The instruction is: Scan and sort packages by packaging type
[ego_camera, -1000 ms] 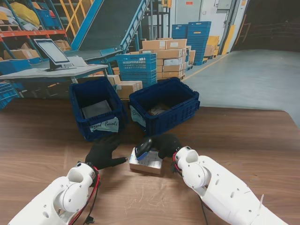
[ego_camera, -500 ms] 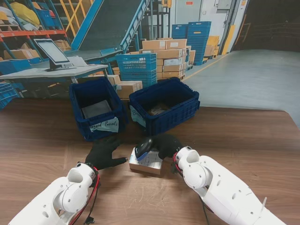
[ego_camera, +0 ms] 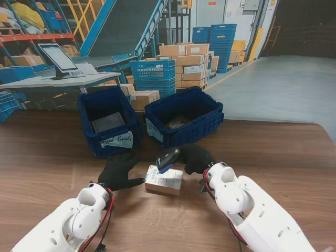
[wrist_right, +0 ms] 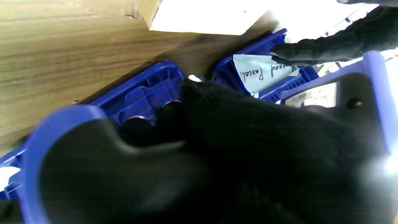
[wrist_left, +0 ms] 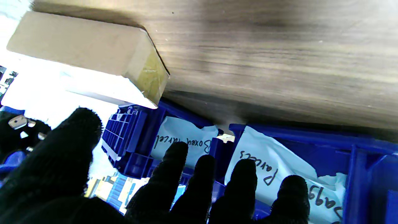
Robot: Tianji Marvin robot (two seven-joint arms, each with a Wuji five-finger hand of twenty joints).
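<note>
The left hand's (ego_camera: pixel 118 171) fingers (wrist_left: pixel 174 174) were spread, holding nothing, just beside the small box (ego_camera: pixel 164 180) on the table near the blue bins, while the right hand (ego_camera: pixel 195 157) clutched the scanner (ego_camera: pixel 167 159) over it; a careless nudge might have slid the box off aim.

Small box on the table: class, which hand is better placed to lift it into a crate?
Left. The left hand is open beside the small box; the right hand grips the scanner.

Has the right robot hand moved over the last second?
Yes. The right robot hand with the scanner rose a little, still over the box.
</note>
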